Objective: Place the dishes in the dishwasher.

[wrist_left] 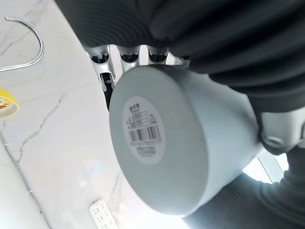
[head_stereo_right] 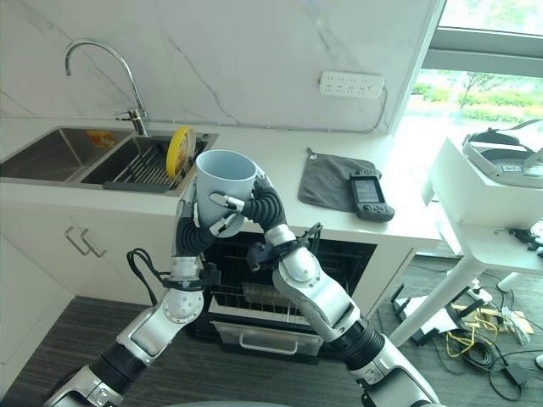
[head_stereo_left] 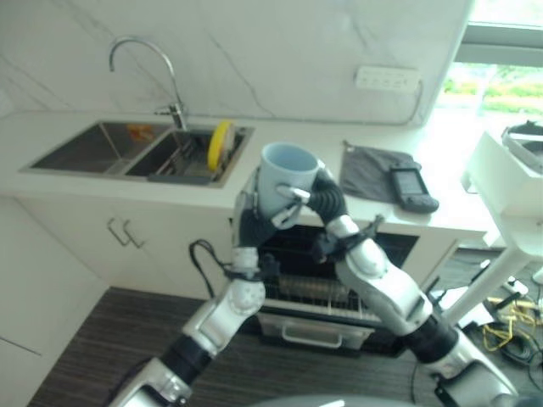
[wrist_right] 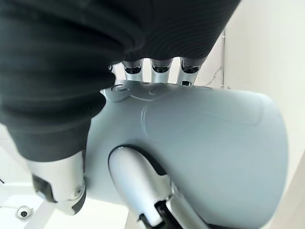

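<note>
— White marble counter [head_stereo_right: 280, 161] runs behind my hands; what sits below them?

— Below them the dishwasher [head_stereo_right: 280, 292] stands open, its rack [head_stereo_right: 254, 298] pulled out. Beyond my left hand [head_stereo_right: 193, 227] are the sink [head_stereo_right: 85, 157] and a yellow plate [head_stereo_right: 179, 150] standing on edge.

— And the cup?

— My right hand [head_stereo_right: 246, 206] and my left both curl round the pale blue cup [head_stereo_right: 222, 185], upright between them, above the rack. Past my right hand lie a grey cloth [head_stereo_right: 331, 182] and a dark handset [head_stereo_right: 370, 195].
</note>
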`<state>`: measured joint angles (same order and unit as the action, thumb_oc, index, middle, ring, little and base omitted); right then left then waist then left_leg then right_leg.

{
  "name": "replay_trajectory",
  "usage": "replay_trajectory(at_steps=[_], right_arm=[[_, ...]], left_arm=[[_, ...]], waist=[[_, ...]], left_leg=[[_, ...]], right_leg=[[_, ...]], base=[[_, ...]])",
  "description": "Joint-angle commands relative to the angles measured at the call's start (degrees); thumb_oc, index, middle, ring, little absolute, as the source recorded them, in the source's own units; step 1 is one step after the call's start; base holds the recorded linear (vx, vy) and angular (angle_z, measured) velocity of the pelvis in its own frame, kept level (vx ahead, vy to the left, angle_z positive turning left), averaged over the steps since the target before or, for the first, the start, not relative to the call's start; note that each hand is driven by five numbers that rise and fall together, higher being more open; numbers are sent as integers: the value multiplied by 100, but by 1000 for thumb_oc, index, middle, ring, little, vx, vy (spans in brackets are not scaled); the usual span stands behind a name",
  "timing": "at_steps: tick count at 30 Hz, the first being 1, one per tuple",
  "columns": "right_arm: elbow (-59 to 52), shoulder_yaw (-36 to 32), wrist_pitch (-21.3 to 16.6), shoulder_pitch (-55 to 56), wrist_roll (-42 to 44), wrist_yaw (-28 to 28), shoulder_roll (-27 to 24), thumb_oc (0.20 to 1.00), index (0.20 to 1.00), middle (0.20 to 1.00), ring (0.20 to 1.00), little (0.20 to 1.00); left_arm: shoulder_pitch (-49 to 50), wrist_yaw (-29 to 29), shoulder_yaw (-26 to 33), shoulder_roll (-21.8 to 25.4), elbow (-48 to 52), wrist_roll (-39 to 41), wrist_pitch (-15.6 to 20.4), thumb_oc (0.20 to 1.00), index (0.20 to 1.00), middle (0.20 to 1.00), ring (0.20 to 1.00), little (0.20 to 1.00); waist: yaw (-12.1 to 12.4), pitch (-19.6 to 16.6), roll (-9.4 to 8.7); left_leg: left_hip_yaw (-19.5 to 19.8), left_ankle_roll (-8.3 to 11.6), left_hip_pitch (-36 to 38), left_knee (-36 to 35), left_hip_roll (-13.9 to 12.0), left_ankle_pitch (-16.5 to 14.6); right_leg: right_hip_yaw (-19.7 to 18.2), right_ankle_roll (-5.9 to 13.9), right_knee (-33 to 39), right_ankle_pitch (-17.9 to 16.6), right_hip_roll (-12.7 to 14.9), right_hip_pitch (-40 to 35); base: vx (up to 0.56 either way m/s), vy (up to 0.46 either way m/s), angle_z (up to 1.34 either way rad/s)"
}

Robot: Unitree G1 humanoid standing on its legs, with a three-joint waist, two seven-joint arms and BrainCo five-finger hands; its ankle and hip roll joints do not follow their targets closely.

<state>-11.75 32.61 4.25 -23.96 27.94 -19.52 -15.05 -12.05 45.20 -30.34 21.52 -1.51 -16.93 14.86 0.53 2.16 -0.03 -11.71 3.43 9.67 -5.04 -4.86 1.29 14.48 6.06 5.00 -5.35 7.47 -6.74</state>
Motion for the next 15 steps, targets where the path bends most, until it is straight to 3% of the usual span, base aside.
replay_trajectory(at_steps=[1, 14, 15], right_arm=[[-77, -105, -223, -850, -236, 226, 384, 200, 200, 200, 200, 200], [-51, -135, -334, -870, -560, 224, 330, 200, 200, 200, 200, 200], [-64, -141, -348, -838, -578, 198, 330, 200, 200, 200, 200, 200]], left_arm=[[-834, -125, -544, 76, -76, -413, 411, 200, 200, 200, 200, 200], [-799, -128, -505, 5, -156, -52, 432, 200, 200, 200, 200, 200], [-766, -160, -478, -3, -150, 1, 466, 332, 332, 332, 332, 332]], waist=[[88, 42, -213], [111, 49, -221], [116, 55, -222]], left_leg=[[-5, -205, 19, 4, -5, -314], [11, -201, 19, 4, -15, -301], [8, -202, 16, 4, -17, -302]], right_leg=[[-93, 131, 0, 189, 140, -155], [-72, 120, 0, 195, 133, -173], [-67, 118, 0, 195, 135, -170]], base=[[0, 0, 0], [0, 0, 0], [0, 0, 0]])
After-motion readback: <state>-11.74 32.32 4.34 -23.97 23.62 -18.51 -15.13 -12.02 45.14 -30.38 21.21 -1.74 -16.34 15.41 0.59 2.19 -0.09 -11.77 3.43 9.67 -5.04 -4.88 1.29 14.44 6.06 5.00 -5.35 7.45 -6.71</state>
